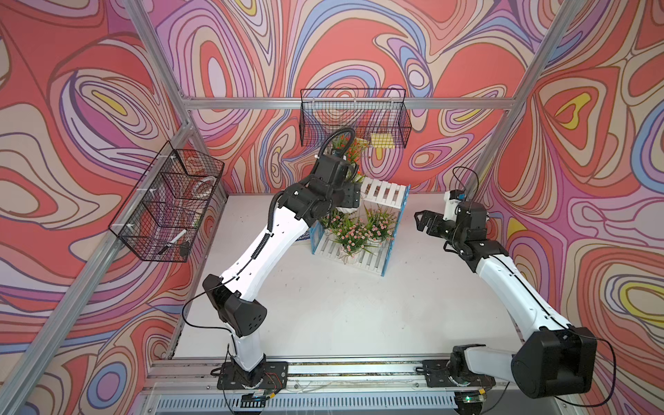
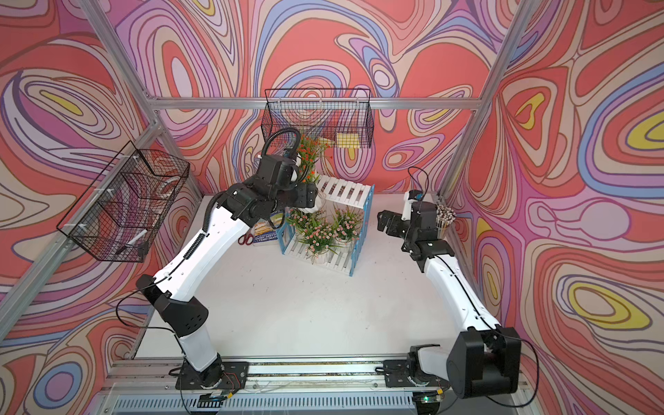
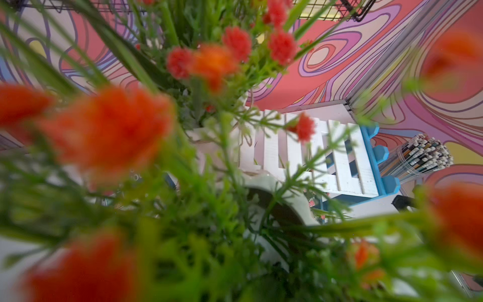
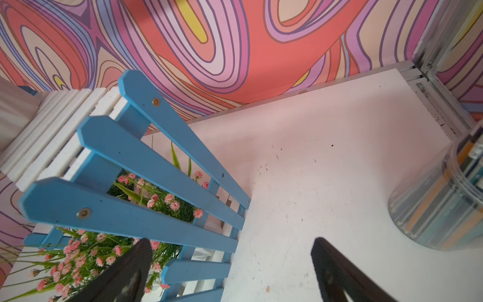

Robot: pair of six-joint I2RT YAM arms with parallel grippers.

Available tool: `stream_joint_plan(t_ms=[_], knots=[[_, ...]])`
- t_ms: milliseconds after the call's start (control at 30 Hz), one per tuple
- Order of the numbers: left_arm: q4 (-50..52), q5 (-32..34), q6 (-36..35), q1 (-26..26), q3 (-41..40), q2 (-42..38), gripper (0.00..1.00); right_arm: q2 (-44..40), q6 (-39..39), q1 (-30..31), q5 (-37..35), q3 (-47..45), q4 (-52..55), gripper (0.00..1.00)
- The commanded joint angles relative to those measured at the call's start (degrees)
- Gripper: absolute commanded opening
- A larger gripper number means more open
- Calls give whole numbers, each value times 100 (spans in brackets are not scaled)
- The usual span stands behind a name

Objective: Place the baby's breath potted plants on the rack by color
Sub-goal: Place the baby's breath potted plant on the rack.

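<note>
The rack (image 1: 382,190) is showing white slats, blue picket sides; pink plants (image 1: 354,233) and the orange-red plant (image 3: 109,130) are showing green leaves; walls (image 1: 359,54) are swirling red-purple.

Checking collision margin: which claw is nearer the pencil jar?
Right. The right claw hovers open between the rack and the pencil jar; the left claw, gripping an orange-flowered plant, is at the rack's opposite end.

The only lettering I can read is on a book (image 2: 264,237) lying flat on the counter (image 2: 287,305) just beside the rack (image 2: 345,192). Its pale capitals, partly covered, read "& TERRY DENT". The line above them is too small to make out.
</note>
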State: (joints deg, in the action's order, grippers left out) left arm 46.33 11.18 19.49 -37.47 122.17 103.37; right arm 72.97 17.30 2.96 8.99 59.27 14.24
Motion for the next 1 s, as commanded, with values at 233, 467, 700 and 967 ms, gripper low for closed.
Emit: stream_joint_plan(t_ms=[233,467,700,967], knots=[[-1054,-349,-401,-49,817,492,63,-89,28,-61,18,68,63,98],[-994,-631,-546,-76,1531,1051,63,-107,17,-68,42,25,57,98],[-804,-802,-743,-107,2123,1448,64,-134,1,-76,82,-50,11,98],[-579,-845,-962,-111,2522,1752,65,-206,19,-84,127,-165,-75,98]])
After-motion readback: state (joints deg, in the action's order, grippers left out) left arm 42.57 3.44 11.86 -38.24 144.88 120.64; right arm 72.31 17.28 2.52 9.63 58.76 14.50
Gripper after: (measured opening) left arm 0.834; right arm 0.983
